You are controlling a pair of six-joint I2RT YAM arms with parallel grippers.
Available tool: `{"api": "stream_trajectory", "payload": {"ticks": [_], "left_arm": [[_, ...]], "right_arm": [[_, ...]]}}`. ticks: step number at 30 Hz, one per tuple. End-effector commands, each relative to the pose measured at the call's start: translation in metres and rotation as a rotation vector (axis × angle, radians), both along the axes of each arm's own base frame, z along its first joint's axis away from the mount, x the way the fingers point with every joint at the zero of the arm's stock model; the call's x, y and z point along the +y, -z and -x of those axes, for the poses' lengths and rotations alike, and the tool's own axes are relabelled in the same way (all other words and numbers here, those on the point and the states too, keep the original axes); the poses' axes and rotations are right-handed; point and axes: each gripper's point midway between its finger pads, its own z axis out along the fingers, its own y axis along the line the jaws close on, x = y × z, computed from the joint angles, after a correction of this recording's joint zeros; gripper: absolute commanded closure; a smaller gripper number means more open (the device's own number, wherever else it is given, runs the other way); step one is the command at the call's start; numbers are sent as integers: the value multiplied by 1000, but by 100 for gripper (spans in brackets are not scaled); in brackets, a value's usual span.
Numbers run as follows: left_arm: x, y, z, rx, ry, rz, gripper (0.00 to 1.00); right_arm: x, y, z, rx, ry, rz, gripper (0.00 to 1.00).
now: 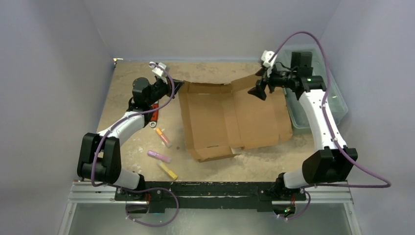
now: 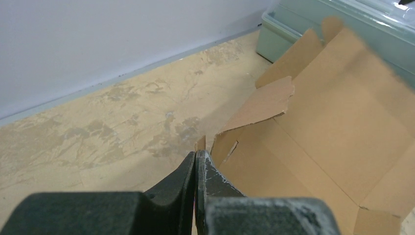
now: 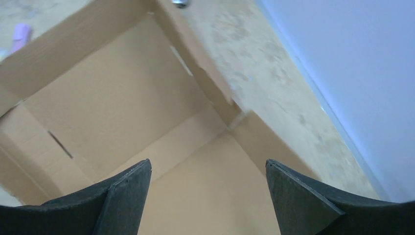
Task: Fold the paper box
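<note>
Brown paper box [image 1: 230, 120] lay partly folded on the tabletop [image 1: 210, 71]. Left claw [image 1: 177, 87] was pressed shut at its far-left corner; right claw [image 1: 258, 90] hung wide open above its raised far-right flap, gripping nothing.

No readable text, labels, brands, numbers or signs in any view. Paper box [image 1: 230, 120] faces are plain brown, with no print visible from the top or either wrist camera. The small coloured sticks [image 1: 163, 137] at 8 o'clock of the box are too small and blurred to tell any marking.
</note>
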Motion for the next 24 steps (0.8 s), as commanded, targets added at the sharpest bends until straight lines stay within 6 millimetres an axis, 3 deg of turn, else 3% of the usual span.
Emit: {"api": "stream_trajectory", "payload": {"ticks": [1,4,6,13,19,24], "left_arm": [[-9,-15,-8,-39,6,-17,100],[-13,-15,-7,-31,11,-28,100],[-15,-13,-7,-29,15,-33,100],[-23,-8,-9,-3,25,-46,100],[-23,4,-13,30,18,-80,100],[-22,19,-23,92,1,-112,100]], "right_arm": [[53,-17,21,-137,-239,52,9],[74,-30,18,-174,-280,42,7],[92,-28,16,-171,-318,33,6],[141,26,-22,-79,-376,60,6],[158,60,-70,-28,-328,88,9],[170,74,-82,15,-334,57,13]]}}
